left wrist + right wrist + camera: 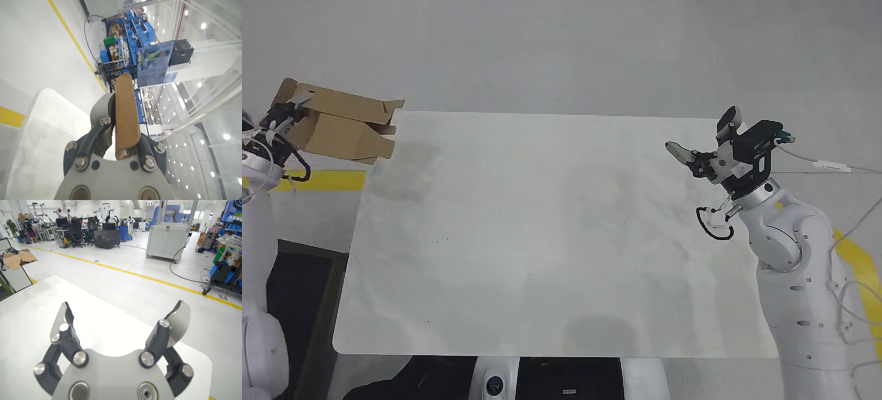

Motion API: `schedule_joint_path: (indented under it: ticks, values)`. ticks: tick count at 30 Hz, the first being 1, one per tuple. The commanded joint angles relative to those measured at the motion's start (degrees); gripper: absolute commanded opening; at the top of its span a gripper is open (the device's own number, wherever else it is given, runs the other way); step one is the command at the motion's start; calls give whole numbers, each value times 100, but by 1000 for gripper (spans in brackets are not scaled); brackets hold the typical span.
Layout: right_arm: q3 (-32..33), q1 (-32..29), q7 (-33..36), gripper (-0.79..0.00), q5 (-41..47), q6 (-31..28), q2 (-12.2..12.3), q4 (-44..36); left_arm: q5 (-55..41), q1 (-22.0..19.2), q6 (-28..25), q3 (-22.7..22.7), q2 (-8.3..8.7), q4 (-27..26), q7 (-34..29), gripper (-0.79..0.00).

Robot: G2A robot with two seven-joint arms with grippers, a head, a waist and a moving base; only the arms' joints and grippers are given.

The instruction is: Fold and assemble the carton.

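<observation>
white table (542,230) here | upper left we've got the left gripper (287,115) pinching the carton (342,125) flap | upper right, right gripper (687,158) spread wide

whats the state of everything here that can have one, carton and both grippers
brown cardboard carton, not yet assembled, flaps sticking out loose, held up beside the far corner of the white table
left gripper, jaws shut on a flap of the carton
right gripper, jaws open and holding nothing, above the opposite side of the table
</observation>
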Motion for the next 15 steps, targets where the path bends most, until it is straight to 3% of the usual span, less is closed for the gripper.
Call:
schedule_joint_path:
  ticks: [1, 15]
  values:
    - [0, 0, 0, 0, 0, 0, 0, 0, 53, -102, -25, 113, -41, -98, -53, -785]
    - [0, 0, 0, 0, 0, 0, 0, 0, 466, -942, -365, 1391, -553, -565, -552, -785]
